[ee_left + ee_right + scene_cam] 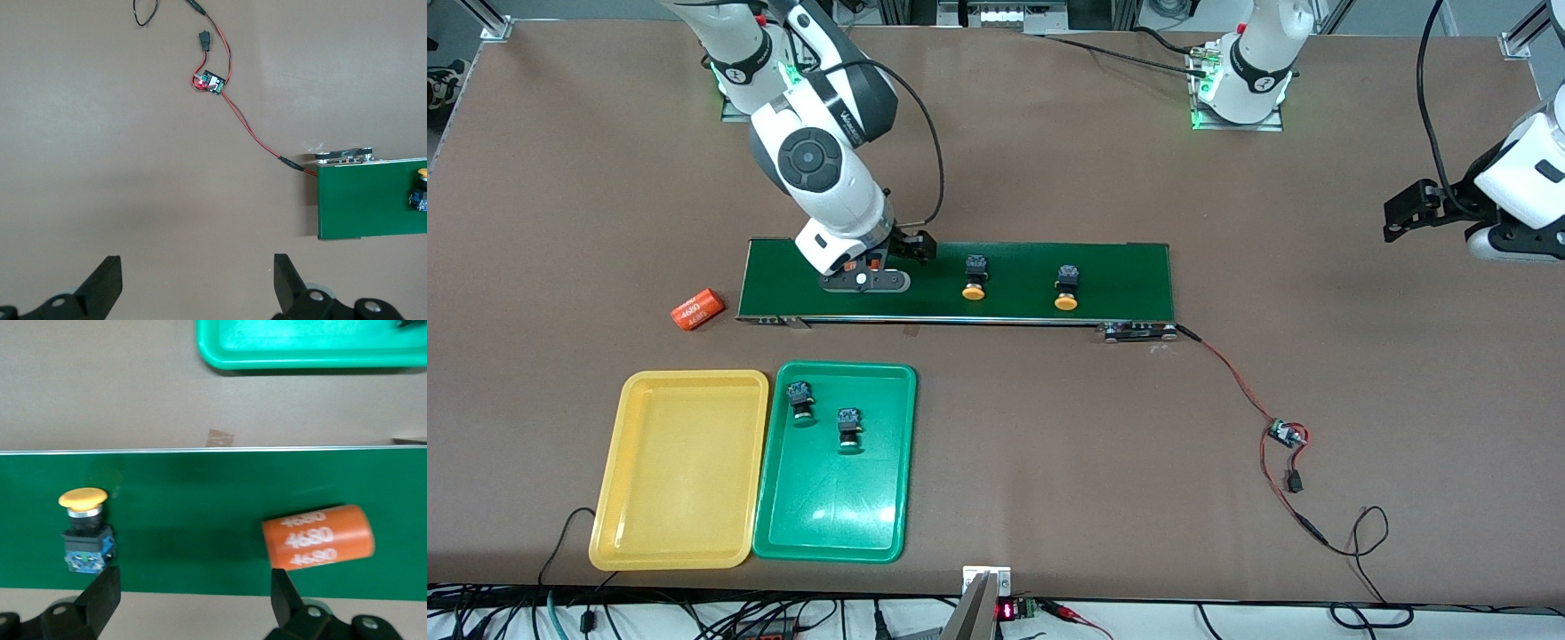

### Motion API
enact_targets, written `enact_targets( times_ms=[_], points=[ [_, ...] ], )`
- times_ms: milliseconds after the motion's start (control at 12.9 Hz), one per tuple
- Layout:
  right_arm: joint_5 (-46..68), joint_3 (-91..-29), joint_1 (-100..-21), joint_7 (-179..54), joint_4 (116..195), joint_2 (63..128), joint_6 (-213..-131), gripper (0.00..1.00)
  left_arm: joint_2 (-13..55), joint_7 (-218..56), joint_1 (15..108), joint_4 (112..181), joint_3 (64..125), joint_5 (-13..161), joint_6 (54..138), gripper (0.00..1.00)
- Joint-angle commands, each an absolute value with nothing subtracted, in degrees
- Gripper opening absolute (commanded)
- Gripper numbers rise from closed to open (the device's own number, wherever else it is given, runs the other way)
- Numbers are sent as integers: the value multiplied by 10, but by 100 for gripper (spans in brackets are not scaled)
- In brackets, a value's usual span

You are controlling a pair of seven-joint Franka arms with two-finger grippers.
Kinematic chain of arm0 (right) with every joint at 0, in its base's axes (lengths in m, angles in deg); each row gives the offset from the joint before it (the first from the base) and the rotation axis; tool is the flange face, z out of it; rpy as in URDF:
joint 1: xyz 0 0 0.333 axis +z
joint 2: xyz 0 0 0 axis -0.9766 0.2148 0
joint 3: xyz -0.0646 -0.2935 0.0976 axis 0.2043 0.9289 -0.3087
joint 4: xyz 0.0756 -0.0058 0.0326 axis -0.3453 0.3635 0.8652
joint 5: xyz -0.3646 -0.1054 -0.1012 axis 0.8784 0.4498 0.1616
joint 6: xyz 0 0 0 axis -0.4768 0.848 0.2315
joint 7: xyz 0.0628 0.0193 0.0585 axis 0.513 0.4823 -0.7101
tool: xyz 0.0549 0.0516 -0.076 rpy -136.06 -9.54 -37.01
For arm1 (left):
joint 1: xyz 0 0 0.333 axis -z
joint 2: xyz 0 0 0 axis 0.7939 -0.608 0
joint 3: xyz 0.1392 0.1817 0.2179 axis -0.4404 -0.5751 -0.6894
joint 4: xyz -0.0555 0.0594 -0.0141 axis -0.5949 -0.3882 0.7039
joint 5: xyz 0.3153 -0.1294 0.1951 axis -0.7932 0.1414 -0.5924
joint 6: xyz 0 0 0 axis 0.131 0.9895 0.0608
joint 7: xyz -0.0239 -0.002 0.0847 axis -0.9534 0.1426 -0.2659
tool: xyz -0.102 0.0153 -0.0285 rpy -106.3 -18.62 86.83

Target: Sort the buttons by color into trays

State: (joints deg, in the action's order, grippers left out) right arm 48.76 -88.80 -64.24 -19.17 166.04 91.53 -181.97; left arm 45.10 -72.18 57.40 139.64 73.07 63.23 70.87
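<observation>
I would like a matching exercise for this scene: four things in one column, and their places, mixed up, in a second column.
1. green-capped buttons
2. yellow-capped buttons
3. left gripper
4. yellow tray

A. on the conveyor belt
B. open, over bare table
C. in the green tray
D. beside the green tray

Pairs: 1-C, 2-A, 3-B, 4-D.

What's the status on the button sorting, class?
Right gripper over belt, jaws open, empty; left gripper waiting, open. Two green buttons in green tray; two yellow buttons on belt; yellow tray empty. Orange cylinder on belt under right gripper.
</observation>
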Motion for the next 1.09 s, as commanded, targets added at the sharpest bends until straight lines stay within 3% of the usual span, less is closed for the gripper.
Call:
enact_targets(
  times_ms=[0,1011],
  points=[
    [491,-891,-616,-176,1653,938,-1832,100,453,-722,578,1387,727,638,691,100],
    [541,-885,-575,-106,1627,1000,-1859,100,454,-721,579,1386,728,639,685,100]
  ],
)
